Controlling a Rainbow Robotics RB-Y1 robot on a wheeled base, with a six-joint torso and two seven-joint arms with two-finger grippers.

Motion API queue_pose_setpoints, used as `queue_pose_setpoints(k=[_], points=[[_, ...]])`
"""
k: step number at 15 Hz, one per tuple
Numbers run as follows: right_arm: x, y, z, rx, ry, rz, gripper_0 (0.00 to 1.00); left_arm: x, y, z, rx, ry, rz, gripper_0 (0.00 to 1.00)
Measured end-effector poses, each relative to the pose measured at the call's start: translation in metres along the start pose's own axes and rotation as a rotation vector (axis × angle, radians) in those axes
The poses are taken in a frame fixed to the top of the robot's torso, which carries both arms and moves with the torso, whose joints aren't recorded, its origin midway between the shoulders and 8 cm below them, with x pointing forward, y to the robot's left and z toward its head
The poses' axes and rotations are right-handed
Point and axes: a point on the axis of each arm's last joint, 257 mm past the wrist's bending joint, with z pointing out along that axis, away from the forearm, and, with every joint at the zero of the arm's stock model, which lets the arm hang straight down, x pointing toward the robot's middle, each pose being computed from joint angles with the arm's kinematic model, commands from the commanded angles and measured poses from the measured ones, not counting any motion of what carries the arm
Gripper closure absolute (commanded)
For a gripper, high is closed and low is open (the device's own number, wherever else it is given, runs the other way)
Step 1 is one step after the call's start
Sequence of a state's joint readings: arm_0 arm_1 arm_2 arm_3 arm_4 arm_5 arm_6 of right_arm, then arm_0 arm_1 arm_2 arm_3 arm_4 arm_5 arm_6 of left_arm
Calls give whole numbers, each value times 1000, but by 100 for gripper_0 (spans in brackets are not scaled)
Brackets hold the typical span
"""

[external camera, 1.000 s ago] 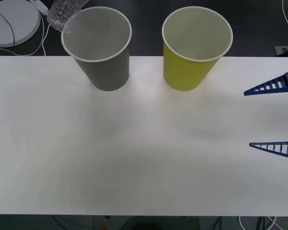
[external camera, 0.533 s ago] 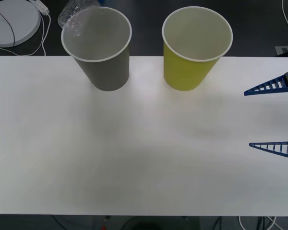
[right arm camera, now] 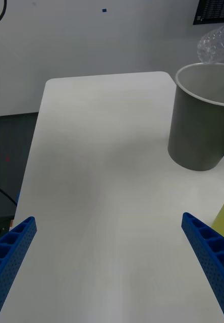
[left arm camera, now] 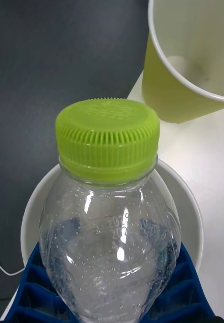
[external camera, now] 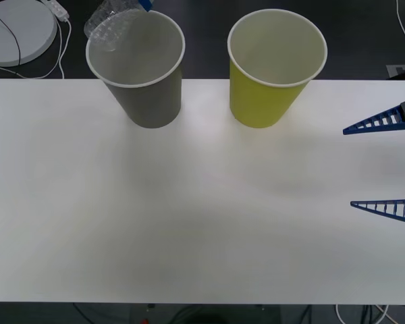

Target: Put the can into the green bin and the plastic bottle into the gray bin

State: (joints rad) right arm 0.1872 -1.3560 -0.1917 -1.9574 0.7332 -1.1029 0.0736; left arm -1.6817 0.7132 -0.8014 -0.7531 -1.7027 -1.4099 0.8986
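At the far left, beyond the bench [external camera: 189, 202], a round white disc [external camera: 17, 30] lies on the dark floor with a cable over it. Next to it the plastic bottle [left arm camera: 112, 237] hangs in the air above the far left rim of the gray bin [external camera: 138, 67], held off the bench; the front view shows its clear body [external camera: 111, 23] tilted over that rim, with a bit of blue finger beside it. The left gripper [left arm camera: 109, 298] is clamped on the bottle, its blue ribbed fingers [left arm camera: 29, 298] pressed against both sides of the clear body, the lime-green cap pointing away from the wrist and the bin's white rim showing beneath. The green bin [external camera: 277, 67] stands upright just beside the gray one, near the bench's far edge. At the right edge, the right gripper [external camera: 385, 165] hovers high over the bench, its fingers spread wide apart and holding nothing, well apart from both bins.
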Motion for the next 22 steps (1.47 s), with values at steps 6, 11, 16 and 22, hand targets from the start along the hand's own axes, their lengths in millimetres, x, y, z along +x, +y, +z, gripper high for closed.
queue_pose_setpoints(k=[6, 11, 16, 22], points=[[0, 0, 0, 0, 0, 0, 0, 4, -1, 1, 27, -12, -22, 0], [0, 0, 0, 0, 0, 0, 0, 4, -1, 1, 32, -15, -21, 0], [0, 0, 0, 0, 0, 0, 0, 5, -2, 1, 39, -21, -19, 0], [0, 0, 0, 0, 0, 0, 0, 25, -6, -3, 32, -55, 11, 0]])
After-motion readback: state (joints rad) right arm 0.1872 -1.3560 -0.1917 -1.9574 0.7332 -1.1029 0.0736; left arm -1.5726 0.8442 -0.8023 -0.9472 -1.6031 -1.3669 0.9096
